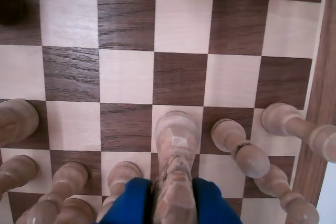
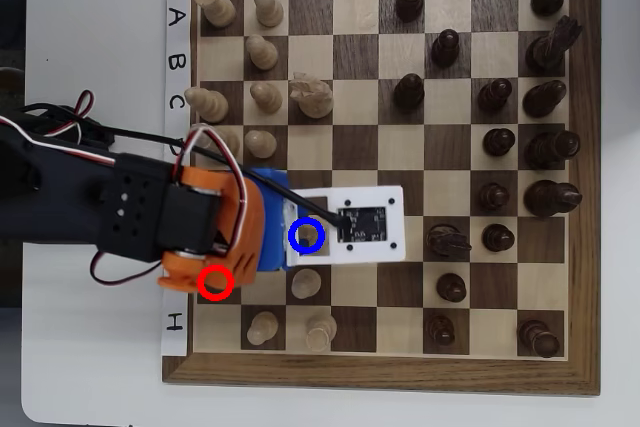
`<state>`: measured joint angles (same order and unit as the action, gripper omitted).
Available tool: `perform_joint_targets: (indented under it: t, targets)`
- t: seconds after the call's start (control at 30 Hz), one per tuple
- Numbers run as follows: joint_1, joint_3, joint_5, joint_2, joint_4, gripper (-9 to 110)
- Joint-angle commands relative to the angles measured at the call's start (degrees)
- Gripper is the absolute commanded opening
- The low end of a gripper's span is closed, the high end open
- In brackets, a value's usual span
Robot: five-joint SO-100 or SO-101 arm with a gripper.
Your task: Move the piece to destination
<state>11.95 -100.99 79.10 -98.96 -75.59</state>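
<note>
In the wrist view the piece (image 1: 176, 161), a pale cream knight, stands between the two blue fingers (image 1: 128, 203) of my gripper (image 1: 173, 200), which is shut on it. Its round base appears over a light square (image 1: 160, 113). In the overhead view the piece (image 2: 308, 236) shows inside the blue ring (image 2: 322, 236) that marks the destination, a light square in column 3. My gripper (image 2: 297, 235), under the orange wrist and white camera plate, covers most of that square. Whether the base touches the board I cannot tell.
Cream pawns crowd the piece in the wrist view: one to the right (image 1: 239, 148), another farther right (image 1: 294, 124), several to the lower left (image 1: 65, 182). In the overhead view a cream pawn (image 2: 305, 284) stands just below, a red ring (image 2: 215, 283) marks a dark square, and dark pieces (image 2: 445, 240) fill the right side.
</note>
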Motion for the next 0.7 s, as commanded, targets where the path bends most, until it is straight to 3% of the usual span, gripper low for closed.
perform_joint_targets:
  t: [0.0, 0.67]
  targets:
    - [2.81, 0.35, -1.41, -0.09, 2.99, 6]
    - [2.64, -0.44, -1.32, 2.37, 2.64, 7]
